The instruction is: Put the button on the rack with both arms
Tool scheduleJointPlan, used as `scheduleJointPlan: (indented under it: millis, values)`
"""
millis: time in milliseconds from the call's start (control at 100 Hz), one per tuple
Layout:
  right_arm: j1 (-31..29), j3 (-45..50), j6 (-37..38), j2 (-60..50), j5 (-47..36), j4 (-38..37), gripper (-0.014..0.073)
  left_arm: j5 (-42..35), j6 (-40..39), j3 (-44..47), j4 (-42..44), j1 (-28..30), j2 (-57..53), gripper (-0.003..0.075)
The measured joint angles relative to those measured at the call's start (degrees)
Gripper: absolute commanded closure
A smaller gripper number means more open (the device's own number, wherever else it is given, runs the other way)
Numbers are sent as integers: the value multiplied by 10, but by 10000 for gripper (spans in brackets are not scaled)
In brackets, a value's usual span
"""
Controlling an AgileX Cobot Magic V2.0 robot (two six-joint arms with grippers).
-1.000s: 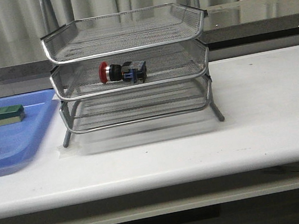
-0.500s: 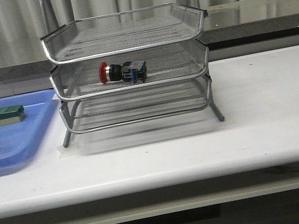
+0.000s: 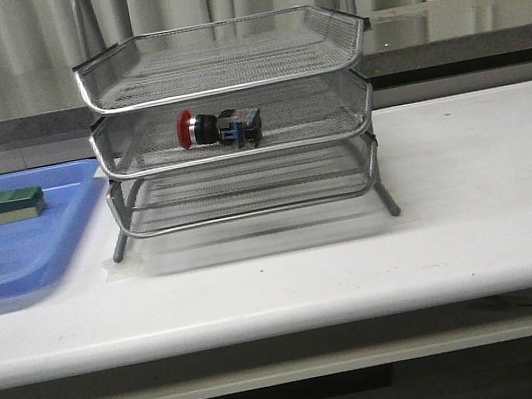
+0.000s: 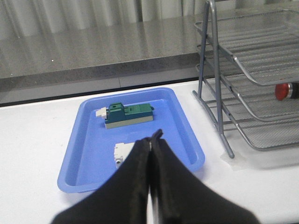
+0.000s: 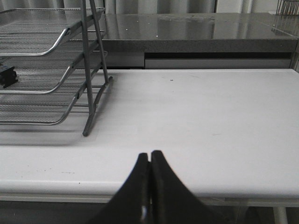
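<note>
You can see the button (image 3: 218, 127) lying on its side in the rack's (image 3: 231, 124) middle shelf, toward the bench's (image 3: 467, 188) back edge. Left tool (image 4: 152, 140) and right tool (image 5: 150, 158) are both pressed together, holding nothing.

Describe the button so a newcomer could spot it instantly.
Find the three-tier wire rack on the white table. On its middle tier lies the button, on its side. Its red round cap and black-and-blue body make it the only thing in the rack.
</note>
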Motion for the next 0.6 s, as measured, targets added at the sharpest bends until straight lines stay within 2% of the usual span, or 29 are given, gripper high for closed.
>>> scheduleJointPlan:
  millis: [370, 600]
  values:
    - [0, 0, 0, 0, 0, 0, 654, -40, -11, 125, 10, 0, -146, 741]
    - [0, 0, 0, 0, 0, 0, 654, -65, -12, 132, 10, 0, -163, 741]
